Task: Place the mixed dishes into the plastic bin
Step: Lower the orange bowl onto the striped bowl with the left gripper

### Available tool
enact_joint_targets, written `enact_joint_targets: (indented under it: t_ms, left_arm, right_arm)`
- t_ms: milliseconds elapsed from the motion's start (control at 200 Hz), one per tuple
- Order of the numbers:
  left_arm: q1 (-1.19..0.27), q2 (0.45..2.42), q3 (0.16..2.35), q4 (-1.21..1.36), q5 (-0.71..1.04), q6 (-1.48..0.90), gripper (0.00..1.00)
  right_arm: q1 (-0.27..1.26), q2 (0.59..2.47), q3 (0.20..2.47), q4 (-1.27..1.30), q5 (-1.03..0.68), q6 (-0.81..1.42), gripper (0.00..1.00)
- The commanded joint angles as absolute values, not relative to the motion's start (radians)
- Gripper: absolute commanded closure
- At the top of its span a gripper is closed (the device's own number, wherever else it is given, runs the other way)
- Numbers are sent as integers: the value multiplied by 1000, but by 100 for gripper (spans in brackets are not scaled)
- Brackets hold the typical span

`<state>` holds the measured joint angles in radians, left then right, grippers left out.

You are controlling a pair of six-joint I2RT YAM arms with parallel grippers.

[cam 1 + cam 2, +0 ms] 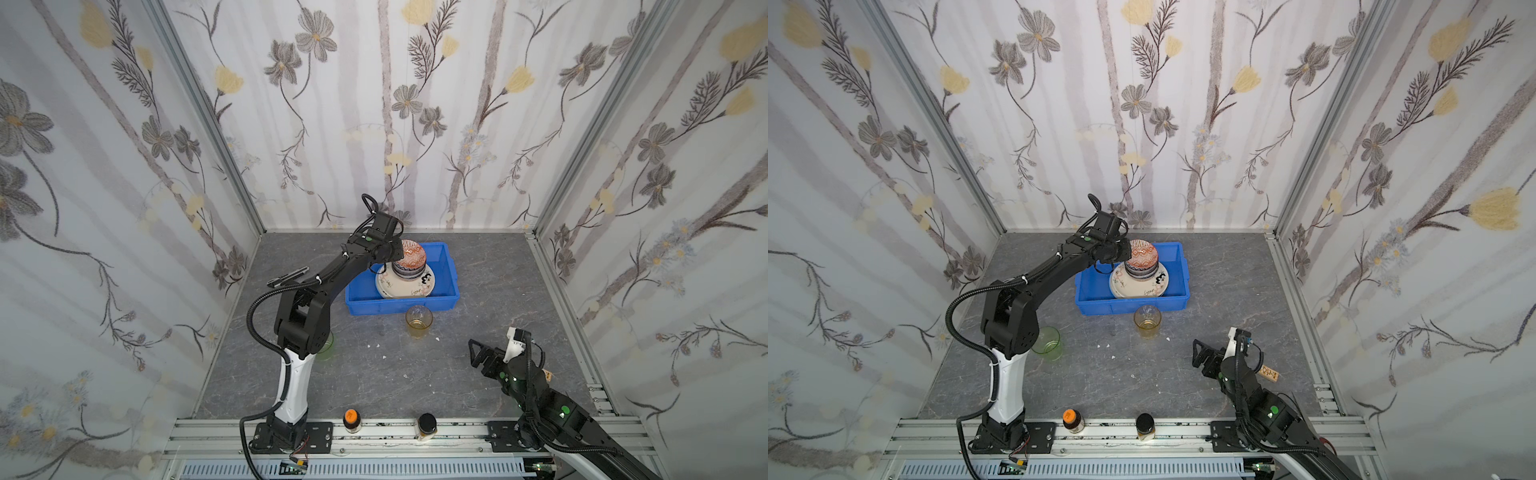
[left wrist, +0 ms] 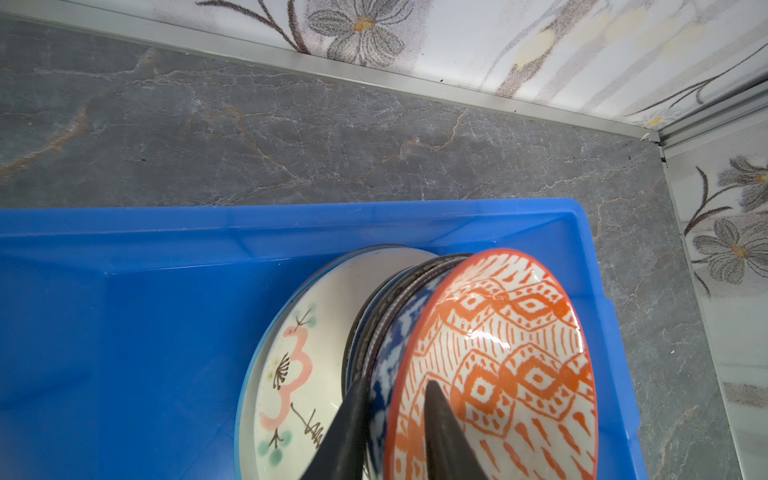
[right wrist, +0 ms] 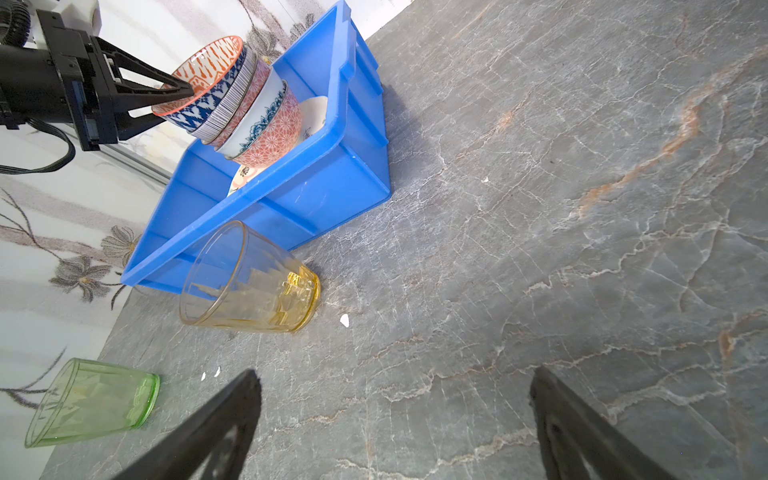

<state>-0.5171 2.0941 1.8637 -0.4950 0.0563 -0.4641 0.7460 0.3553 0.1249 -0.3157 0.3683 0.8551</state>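
Left claw [image 2: 395,384]: narrowly spread astride the rim of the orange geometric bowl [image 2: 498,353], with one finger inside and one outside the wall. A strip of the bowl's inside shows beside the inner finger.
Bowl stack [image 3: 257,116]: nested right at the left claw's tips. The orange bowl is on top, with blue-patterned and striped bowls under it.
Cream plate [image 2: 291,353]: marked with a pink blossom, lying beneath the stack and below the left claw.
Blue plastic bin [image 1: 399,309]: on the tabletop [image 1: 478,282] under the left claw, holding the plate and the stack. It is well apart from the right claw.
Right claw [image 3: 395,374]: spread wide, empty, above bare tabletop.
Amber tumbler [image 1: 419,321]: upright outside the bin, just beside its near wall. It stands between the right claw and the bin.
Green tumbler [image 1: 1047,345]: upright by the left arm's lower joint, well behind the left claw.
Black pen-like tool [image 1: 289,277]: behind the left claw, partly hidden by the left arm.
Orange-lidded jar [image 1: 351,419], black-lidded jar [image 1: 427,424]: on the front rail, behind both claws.
White flecks [image 3: 344,320]: scattered ahead of the right claw.
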Motion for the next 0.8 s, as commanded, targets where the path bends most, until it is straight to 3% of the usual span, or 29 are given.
enact_joint_targets:
  t_ms: [0,799]
  left_arm:
    - [-517,2073,1853,-497,51,-464,74]
    - [-531,2051,1788,-498,41,-477,74]
  right_arm:
    - [746,362,121,-292,362,854,0]
    - [746,394,111,-261,350,844,0]
